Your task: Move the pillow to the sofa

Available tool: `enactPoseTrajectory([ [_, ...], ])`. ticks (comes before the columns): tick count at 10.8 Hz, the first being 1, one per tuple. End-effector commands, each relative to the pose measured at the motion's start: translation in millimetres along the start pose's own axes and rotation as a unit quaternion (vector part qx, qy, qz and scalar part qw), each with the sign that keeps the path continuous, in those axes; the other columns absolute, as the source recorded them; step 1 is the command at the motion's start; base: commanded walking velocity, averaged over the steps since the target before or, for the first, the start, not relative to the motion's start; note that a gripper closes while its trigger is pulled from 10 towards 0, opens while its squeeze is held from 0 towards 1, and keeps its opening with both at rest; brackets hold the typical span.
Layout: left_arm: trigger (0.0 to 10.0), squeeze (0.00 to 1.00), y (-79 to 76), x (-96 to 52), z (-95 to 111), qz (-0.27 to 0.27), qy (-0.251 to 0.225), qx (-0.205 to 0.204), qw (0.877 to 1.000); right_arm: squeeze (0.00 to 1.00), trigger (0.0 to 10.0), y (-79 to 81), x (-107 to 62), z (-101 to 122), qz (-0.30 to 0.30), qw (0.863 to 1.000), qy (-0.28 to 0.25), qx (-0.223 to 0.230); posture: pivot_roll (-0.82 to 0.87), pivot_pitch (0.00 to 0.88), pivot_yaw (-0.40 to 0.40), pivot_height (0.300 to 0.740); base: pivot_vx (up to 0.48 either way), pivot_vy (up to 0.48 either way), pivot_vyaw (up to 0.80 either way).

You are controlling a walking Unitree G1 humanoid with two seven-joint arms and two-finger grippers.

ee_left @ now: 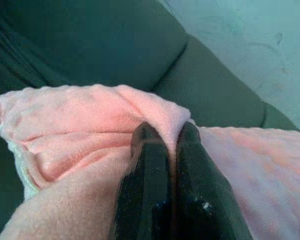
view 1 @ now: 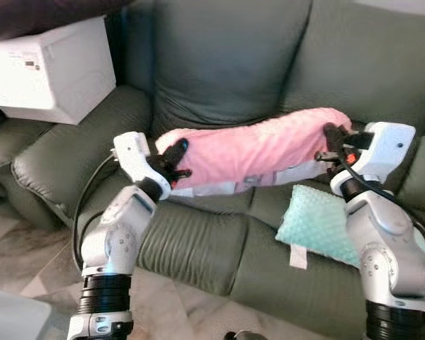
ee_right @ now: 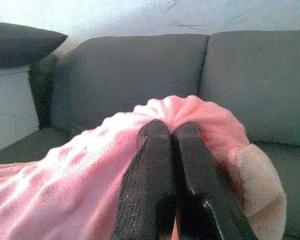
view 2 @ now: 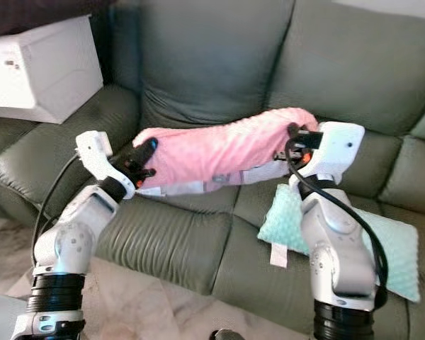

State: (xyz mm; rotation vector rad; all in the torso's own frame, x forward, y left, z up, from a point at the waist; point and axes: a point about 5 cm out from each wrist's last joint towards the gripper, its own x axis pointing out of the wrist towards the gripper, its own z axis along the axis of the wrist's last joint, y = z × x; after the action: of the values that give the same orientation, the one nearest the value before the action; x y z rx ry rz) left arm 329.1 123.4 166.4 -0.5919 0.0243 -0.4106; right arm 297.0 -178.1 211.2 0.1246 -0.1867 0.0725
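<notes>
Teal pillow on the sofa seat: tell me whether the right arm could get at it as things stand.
Probably not right now. The teal pillow lies uncovered just below the right claw, but that claw is shut on the pink pillow, which the left claw holds at the other end. It would have to let go first.

No legible text anywhere. White box (view 1: 53,71) on the sofa arm, far left: small dark mark on its front face, possibly a label, too blurred to read. Teal cushion (view 1: 319,225) on the seat: a white tag hangs off its front edge, blank or too small to tell. Pink pillow (view 1: 258,149): pale strip along its underside, with no lettering that can be made out. No brand marks, numbers or signs can be made out on the robot's silver arms.
</notes>
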Motion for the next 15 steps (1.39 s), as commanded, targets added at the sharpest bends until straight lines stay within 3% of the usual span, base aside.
enactPoseTrajectory([
  [1, 0.0, 0.0, 1.1, 0.1, 3.4, 0.004, -0.002, 0.002, 1.0, 0.0, 0.0, 4.7, 1.4, 5.7, 0.008, 1.0, -0.012, -0.002, -0.21, 0.092, -0.036, 0.74, 0.0, 0.0, 0.0],
  [3, 0.0, 0.0, 1.1, 0.1, 4.0, 0.003, -0.003, 0.002, 1.0, 0.0, 0.0, 4.5, 0.6, 4.3, 0.007, 1.0, -0.007, -0.002, -0.21, 0.096, -0.032, 0.74, 0.0, 0.0, -0.31],
  [11, 0.0, 0.0, 1.7, 0.3, 2.0, 0.007, 0.006, 0.002, 1.0, 0.0, 0.0, 3.6, 0.5, 2.4, 0.002, 1.0, 0.001, 0.002, -0.21, 0.103, -0.034, 0.74, 0.0, 0.0, -0.8],
  [15, 0.0, 0.0, 2.6, 0.1, 1.7, 0.006, 0.011, 0.004, 1.0, 0.0, 0.0, 5.0, 0.2, 3.8, 0.002, 1.0, -0.006, 0.0, -0.21, 0.106, -0.032, 0.74, 0.0, 0.087, -0.11],
])
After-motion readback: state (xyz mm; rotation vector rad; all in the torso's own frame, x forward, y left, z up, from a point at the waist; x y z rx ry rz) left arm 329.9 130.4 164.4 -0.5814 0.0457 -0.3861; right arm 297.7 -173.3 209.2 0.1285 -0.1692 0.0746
